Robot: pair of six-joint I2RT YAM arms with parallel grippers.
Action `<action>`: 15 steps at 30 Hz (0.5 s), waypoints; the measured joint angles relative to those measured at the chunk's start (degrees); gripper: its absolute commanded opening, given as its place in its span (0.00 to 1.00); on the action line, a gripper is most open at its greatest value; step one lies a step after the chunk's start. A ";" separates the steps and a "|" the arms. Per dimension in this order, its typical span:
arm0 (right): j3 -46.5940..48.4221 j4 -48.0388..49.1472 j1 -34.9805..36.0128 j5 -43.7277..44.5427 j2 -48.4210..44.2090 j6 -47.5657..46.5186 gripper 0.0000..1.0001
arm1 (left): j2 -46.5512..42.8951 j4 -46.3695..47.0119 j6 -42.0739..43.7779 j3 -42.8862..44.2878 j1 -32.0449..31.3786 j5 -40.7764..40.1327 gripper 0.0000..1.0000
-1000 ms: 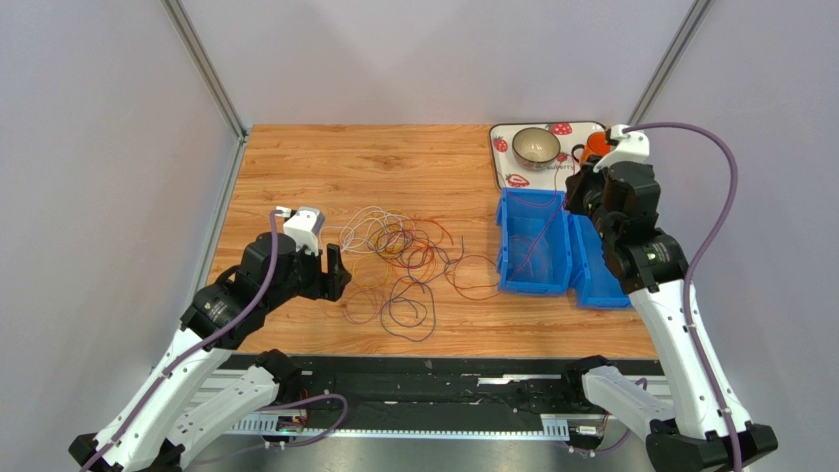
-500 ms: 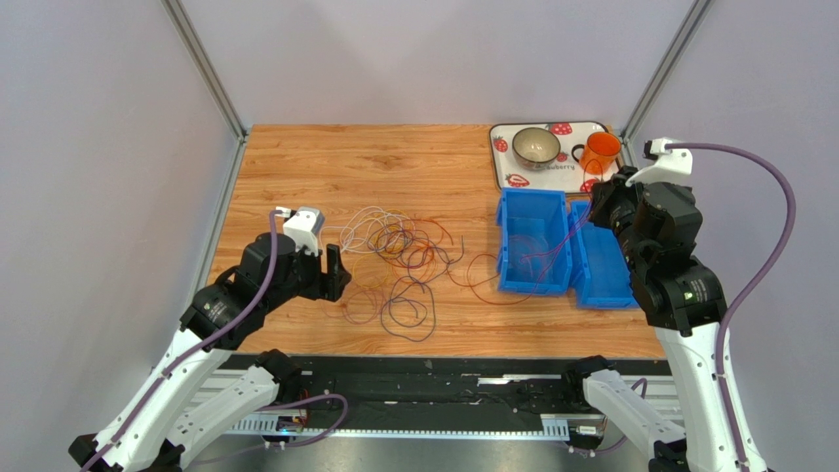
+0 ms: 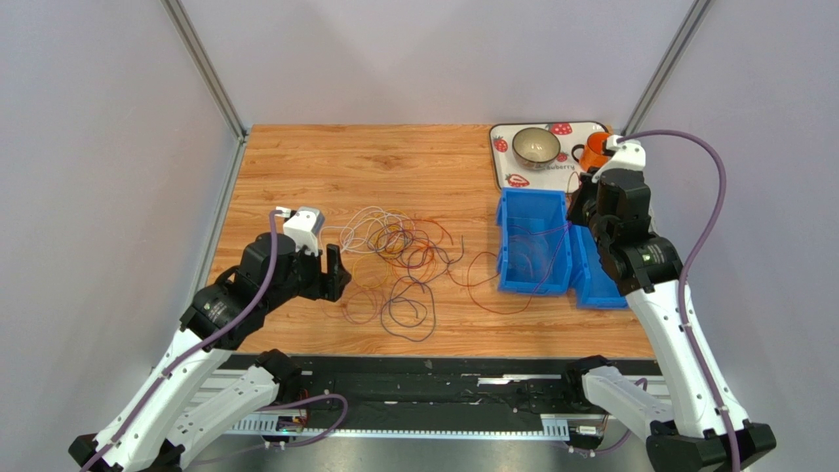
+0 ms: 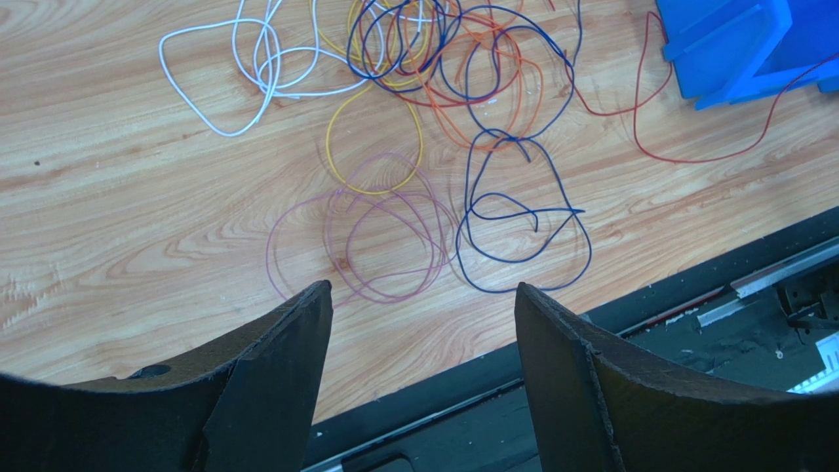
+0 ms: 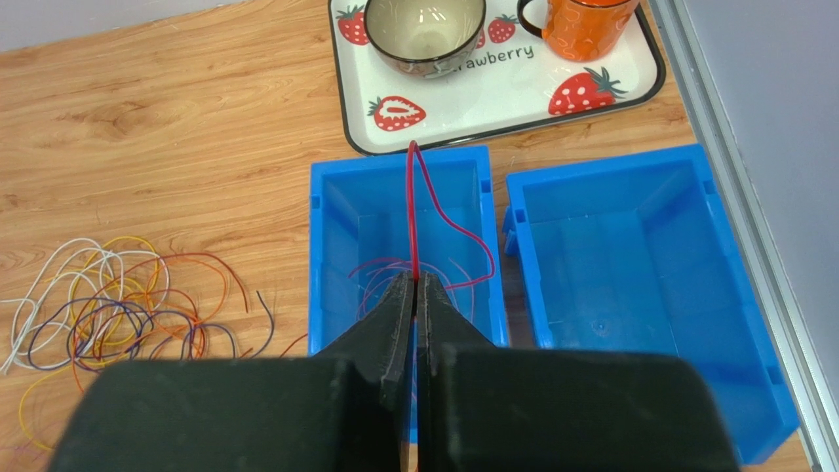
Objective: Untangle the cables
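Observation:
The cables (image 3: 399,258) lie in a loose tangle of white, yellow, orange, purple and dark loops mid-table. In the left wrist view I see white (image 4: 246,84), yellow (image 4: 379,157), purple (image 4: 384,236) and dark blue (image 4: 517,211) loops. My left gripper (image 3: 335,270) (image 4: 421,287) is open and empty, just left of the tangle near the front edge. My right gripper (image 3: 583,208) (image 5: 415,280) is shut on a red cable (image 5: 412,197) above the left blue bin (image 5: 330,265). That cable (image 3: 492,290) trails over the bin onto the table.
Two blue bins (image 3: 504,241) (image 3: 596,285) stand side by side at the right; the left one holds a few thin purple wires (image 5: 379,275). Behind them a strawberry tray (image 3: 512,179) (image 5: 463,108) carries a bowl (image 3: 537,146) and an orange mug (image 3: 594,149). Walls close both sides.
My right arm swung out to the right with the red cable, then came back over the bins. The red loop on the table shifted. My left arm has not moved.

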 measured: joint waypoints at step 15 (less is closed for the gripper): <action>-2.25 13.05 0.00 -4.37 16.74 0.28 0.00 | 1.64 0.00 0.00 0.00 0.00 -0.13 0.76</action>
